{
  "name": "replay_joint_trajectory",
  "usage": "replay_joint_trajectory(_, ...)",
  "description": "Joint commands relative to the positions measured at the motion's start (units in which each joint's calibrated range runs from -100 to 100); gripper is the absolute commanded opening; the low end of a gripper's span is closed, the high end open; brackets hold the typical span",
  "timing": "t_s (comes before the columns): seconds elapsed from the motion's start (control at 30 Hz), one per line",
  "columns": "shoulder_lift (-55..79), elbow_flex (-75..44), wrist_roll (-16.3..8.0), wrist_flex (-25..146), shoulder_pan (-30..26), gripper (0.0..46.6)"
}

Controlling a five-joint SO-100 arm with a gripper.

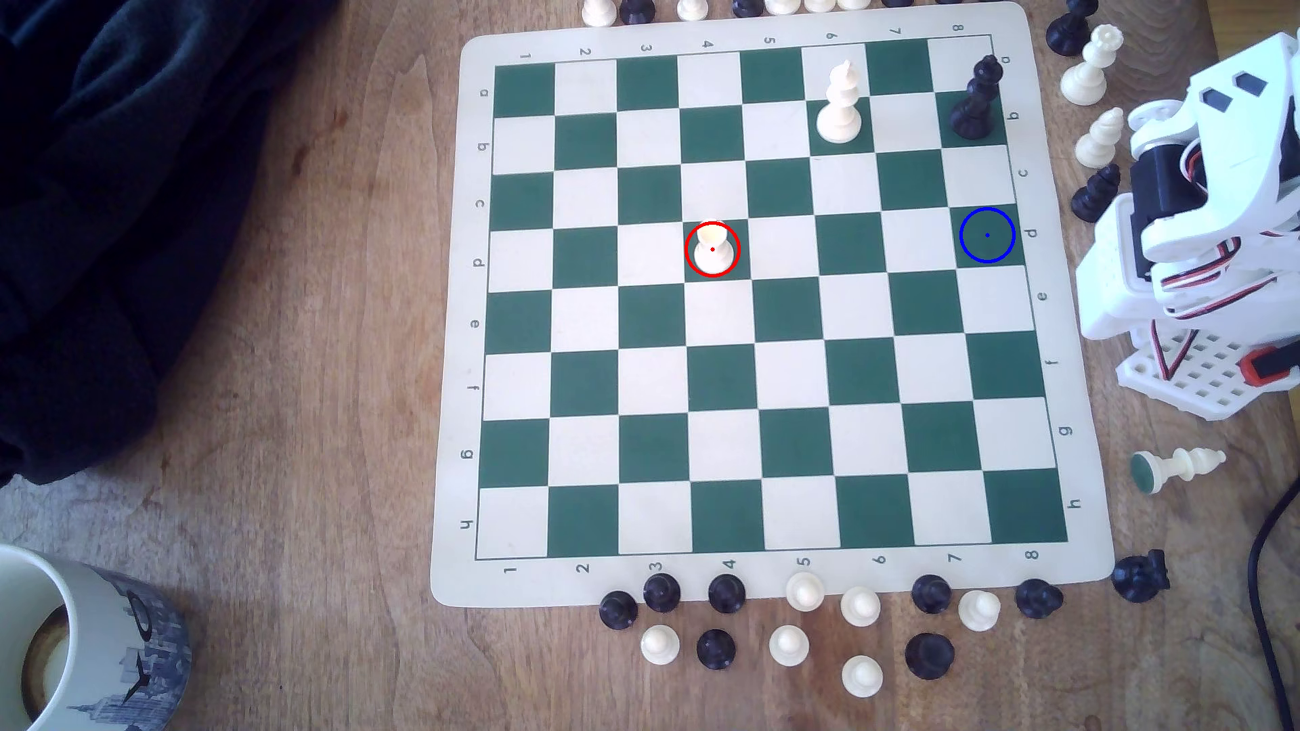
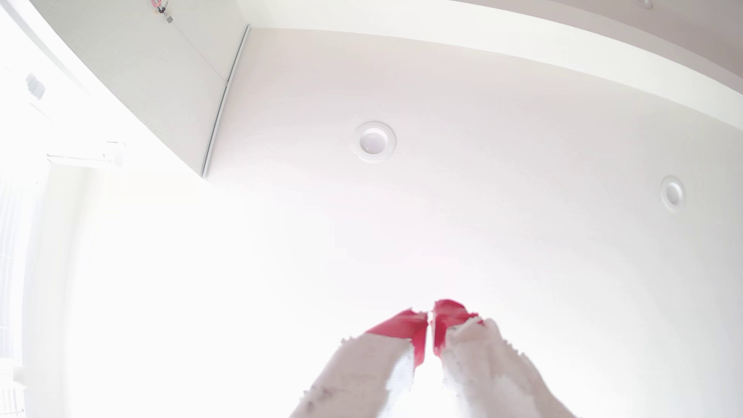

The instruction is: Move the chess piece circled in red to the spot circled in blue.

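The chess piece circled in red [image 1: 712, 247] is a short cream-white rook with a cup-like top. It stands upright on a green square near the middle of the board [image 1: 450, 316], row d, column 4. The spot circled in blue [image 1: 987, 235] is a bare green square in the same row at the board's right edge in the exterior view. My arm [image 1: 1196, 211] is folded up beyond that right edge, off the board. In the wrist view my gripper [image 2: 430, 317] points up at the ceiling, its red-tipped fingers [image 2: 406, 325] shut together with nothing between them.
A tall white piece [image 1: 840, 105] and a tall black piece [image 1: 976, 98] stand on the board's far rows. Several loose pieces line the near edge [image 1: 788, 625], the far edge and the right side; one white piece lies toppled [image 1: 1175, 467]. A mug [image 1: 77, 647] and dark cloth [image 1: 126, 211] are at the exterior view's left.
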Motion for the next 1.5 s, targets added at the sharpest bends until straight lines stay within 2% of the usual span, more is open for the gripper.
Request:
replay_joint_trajectory(0.0,-0.2,1.3,0.1,5.8,0.5,0.2)
replay_joint_trajectory(0.37,-0.2,0.8,-0.1,42.9,6.3,0.2)
replay_joint_trajectory(0.43,-0.2,1.3,-0.2,58.0,7.2,0.2)
replay_joint_trajectory(0.67,-0.1,0.0,-0.2,76.1,9.1,0.2)
replay_joint_trajectory(0.77,0.0,-7.8,-0.3,98.0,10.5,0.2)
replay_joint_trajectory(0.87,0.0,-13.3,-0.3,111.4,12.0,0.2)
replay_joint_trajectory(1.0,2.3,-21.2,0.1,127.9,11.2,0.2)
replay_joint_trajectory(1.13,12.0,-30.6,-2.9,134.6,11.4,0.2)
replay_joint_trajectory(1.17,17.7,-36.5,-4.2,139.8,11.7,0.3)
replay_joint_trajectory(1.27,27.6,-45.2,-5.8,145.7,11.6,0.3)
replay_joint_trajectory(1.4,38.4,-53.4,-6.9,150.4,9.2,2.2)
replay_joint_trajectory(1.47,44.7,-58.2,-8.3,152.4,8.6,6.0)
